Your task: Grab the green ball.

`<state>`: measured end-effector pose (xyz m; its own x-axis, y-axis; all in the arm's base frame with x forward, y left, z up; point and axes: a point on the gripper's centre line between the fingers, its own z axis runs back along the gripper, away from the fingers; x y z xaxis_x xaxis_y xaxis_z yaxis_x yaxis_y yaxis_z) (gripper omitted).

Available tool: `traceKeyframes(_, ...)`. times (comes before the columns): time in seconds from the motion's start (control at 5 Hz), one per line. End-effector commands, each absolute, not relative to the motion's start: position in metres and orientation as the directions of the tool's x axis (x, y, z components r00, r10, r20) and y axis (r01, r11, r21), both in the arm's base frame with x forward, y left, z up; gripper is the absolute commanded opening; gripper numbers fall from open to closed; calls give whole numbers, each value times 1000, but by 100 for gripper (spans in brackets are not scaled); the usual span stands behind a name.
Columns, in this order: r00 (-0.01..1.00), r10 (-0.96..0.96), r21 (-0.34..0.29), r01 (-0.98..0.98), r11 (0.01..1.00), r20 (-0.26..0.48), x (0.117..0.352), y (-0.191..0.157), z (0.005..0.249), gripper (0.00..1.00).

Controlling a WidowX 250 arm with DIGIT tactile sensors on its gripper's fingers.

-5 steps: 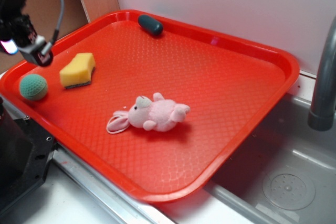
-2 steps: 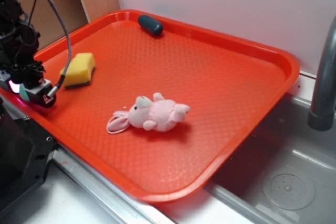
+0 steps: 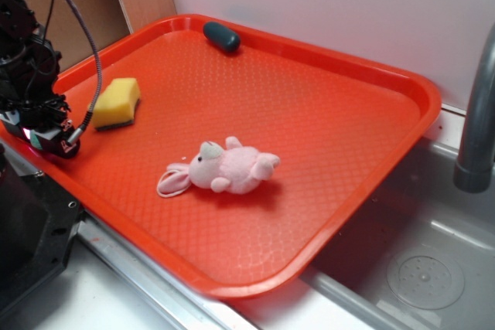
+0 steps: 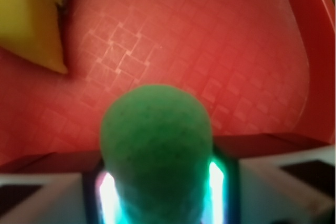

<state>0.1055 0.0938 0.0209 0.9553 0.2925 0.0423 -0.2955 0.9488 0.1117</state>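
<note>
Your gripper (image 3: pixel 48 138) is sitting low on the red tray (image 3: pixel 309 137), beside the yellow sponge (image 3: pixel 116 103). Its fingers are flanking the green ball (image 4: pixel 156 145); whether they are squeezing it, you cannot tell.

We see the green ball (image 4: pixel 156 150) filling the lower middle of the wrist view, blurred from closeness, its dimpled surface faintly visible. The gripper (image 4: pixel 157 190) sits on either side of the ball, with glowing strips touching it left and right. Behind the ball lies the red tray (image 4: pixel 220 51) with its waffle pattern. The yellow sponge (image 4: pixel 29 19) lies up and left of the ball, apart from it.
</note>
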Motion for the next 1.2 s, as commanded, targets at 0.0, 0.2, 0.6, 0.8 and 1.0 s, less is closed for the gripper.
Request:
traceKeyframes(0.0, 962, 265, 130, -272, 953, 68, 115, 85, 60, 0)
traceKeyframes(0.2, 962, 254, 136, -267, 954, 105, 119, 67, 86, 0)
traceKeyframes(0.6, 953, 269, 43, -277, 960, 136, 141, 21, 139, 0)
traceKeyframes(0.8, 958, 250, -2, -252, 968, 139, 149, 4, 159, 0)
traceKeyframes(1.0, 955, 230, -8, -232, 973, 186, 150, -12, 187, 0)
